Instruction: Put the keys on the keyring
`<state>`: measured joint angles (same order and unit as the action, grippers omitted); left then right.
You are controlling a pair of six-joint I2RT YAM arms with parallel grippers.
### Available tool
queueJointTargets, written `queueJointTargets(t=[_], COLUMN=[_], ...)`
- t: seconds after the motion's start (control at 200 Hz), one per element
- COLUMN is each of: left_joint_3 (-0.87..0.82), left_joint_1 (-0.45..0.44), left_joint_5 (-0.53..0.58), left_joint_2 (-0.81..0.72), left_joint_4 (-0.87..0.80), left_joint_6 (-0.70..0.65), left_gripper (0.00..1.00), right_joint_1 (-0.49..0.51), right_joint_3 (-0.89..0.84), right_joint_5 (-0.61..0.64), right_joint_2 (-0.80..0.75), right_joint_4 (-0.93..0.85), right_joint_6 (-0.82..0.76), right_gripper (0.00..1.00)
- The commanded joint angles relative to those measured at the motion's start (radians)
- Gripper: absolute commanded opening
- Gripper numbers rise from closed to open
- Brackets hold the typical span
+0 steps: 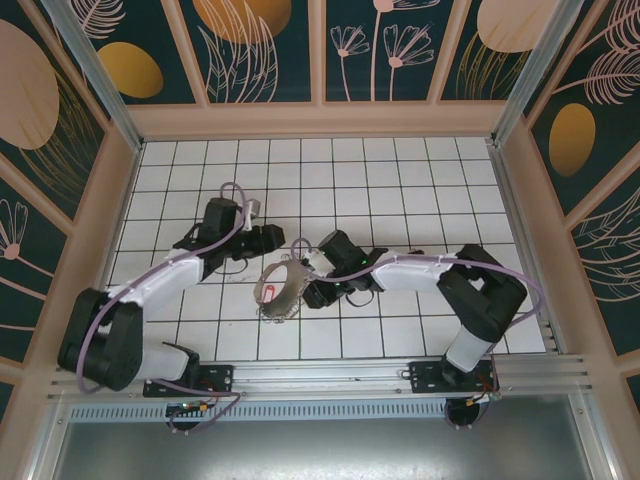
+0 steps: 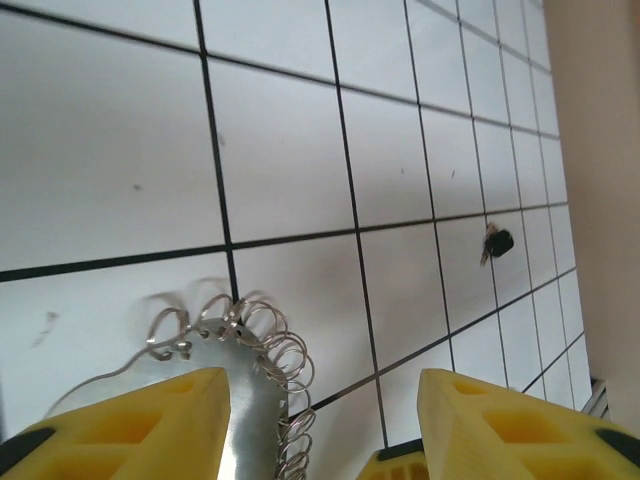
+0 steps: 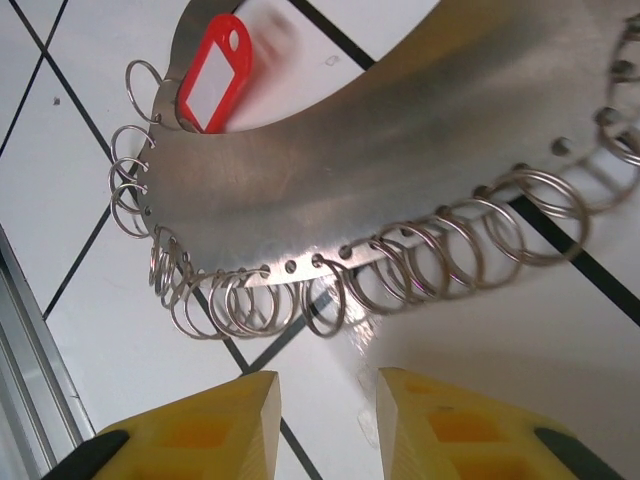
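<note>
The keyring (image 1: 285,288) is a curved band of shiny metal standing on edge, with several small wire rings along its rim. A red plastic tag (image 3: 212,72) with a white window hangs at one end of the band (image 3: 400,170). My right gripper (image 3: 330,390) is open just short of the hanging rings, with nothing between its yellow fingers (image 3: 210,425). My left gripper (image 2: 325,385) is open; the band (image 2: 250,400) lies below and beyond its fingers. A small dark-headed thing, apparently one of the keys (image 2: 497,242), lies far off on the tiles.
The floor is white tiles with black lines (image 1: 400,190), walled by patterned panels (image 1: 320,50). An aluminium rail (image 1: 330,375) runs along the near edge by the arm bases. Purple cables (image 1: 235,190) trail along both arms.
</note>
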<state>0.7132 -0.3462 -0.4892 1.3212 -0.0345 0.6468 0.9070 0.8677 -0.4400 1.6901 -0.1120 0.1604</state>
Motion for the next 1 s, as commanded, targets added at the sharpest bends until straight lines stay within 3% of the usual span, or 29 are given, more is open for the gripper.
queueJointTargets(t=[0.0,0.37,0.836,0.996], left_joint_3=[-0.052,-0.113,-0.126,-0.141], left_joint_1=[0.034,0.042,0.042,0.042], left_joint_5=[0.031,0.054,0.078,0.096], left_joint_2=[-0.08,-0.158,-0.186,-0.17], left_joint_4=[-0.108,-0.152,-0.177,-0.176], left_joint_6=[-0.036,-0.055,-0.073,-0.057], left_gripper=[0.53,0.55,0.56,0.56], right_joint_1=[0.013,0.015,0.017,0.014], right_joint_3=[0.044,0.052,0.046,0.01], right_joint_5=[0.009,-0.023,-0.148,-0.065], right_joint_2=[0.034,0.121,0.111,0.048], right_joint_4=[-0.004,0.044,0.12,0.101], right_joint_6=[-0.02,0.035,0.055,0.034], right_gripper=[0.31,0.37,0.23,0.23])
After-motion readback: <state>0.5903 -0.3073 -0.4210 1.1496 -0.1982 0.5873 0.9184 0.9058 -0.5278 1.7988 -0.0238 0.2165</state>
